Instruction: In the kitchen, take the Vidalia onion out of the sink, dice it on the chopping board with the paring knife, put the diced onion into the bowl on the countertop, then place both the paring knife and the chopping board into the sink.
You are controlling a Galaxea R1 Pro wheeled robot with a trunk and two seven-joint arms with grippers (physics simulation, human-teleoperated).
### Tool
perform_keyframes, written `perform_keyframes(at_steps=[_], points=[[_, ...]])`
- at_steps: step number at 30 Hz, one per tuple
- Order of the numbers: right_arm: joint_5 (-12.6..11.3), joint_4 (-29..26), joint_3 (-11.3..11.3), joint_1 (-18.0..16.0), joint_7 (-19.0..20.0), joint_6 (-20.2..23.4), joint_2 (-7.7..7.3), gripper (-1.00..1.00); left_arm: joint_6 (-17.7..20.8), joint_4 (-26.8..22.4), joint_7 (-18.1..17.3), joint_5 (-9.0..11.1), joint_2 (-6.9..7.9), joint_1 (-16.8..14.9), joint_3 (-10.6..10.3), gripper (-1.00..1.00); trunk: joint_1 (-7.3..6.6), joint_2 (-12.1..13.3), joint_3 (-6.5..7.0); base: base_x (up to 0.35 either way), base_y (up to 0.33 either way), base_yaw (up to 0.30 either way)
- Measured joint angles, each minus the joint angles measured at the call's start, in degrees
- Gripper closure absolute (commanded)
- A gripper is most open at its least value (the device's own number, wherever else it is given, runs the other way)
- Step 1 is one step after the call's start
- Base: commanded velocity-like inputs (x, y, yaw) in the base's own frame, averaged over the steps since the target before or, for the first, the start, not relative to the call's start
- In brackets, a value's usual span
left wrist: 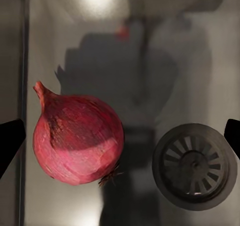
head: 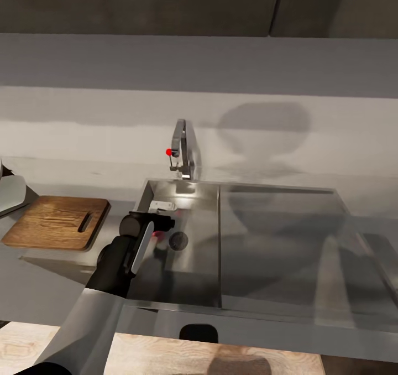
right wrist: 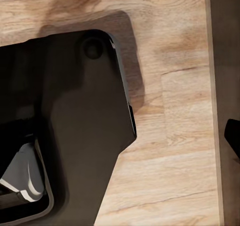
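A red-skinned onion [left wrist: 77,138] lies on the floor of the grey sink basin [head: 193,275], beside the round drain [left wrist: 195,166]. My left gripper [left wrist: 121,138] hangs open just above it, its dark fingertips [left wrist: 10,141] wide apart with the onion between them, closer to one finger. From the head camera, the left gripper [head: 163,221] covers most of the onion [head: 161,235]. The dark-brown chopping board [head: 52,220] lies on the countertop [head: 33,286] left of the sink. A corner of the white bowl [head: 11,193] shows past the board. The paring knife is out of view.
The chrome faucet [head: 182,148] with its red knob [head: 169,152] stands behind the basin. The flat drainboard [head: 282,242] stretches to the right. One fingertip [right wrist: 233,136] of my right gripper hangs over the wooden floor [right wrist: 170,151] beside the robot's dark base [right wrist: 75,126].
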Motion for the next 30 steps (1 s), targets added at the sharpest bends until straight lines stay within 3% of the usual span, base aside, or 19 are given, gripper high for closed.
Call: perform_keyframes(at_steps=[30], points=[[0.01, 0.0, 0.03, -0.01, 0.0, 0.0, 0.0, -1.0, 0.0, 0.55, 0.01, -0.02, 0.07, 0.01, 0.0, -1.0, 0.0, 0.0, -1.74, 0.03, 0.0, 0.0]])
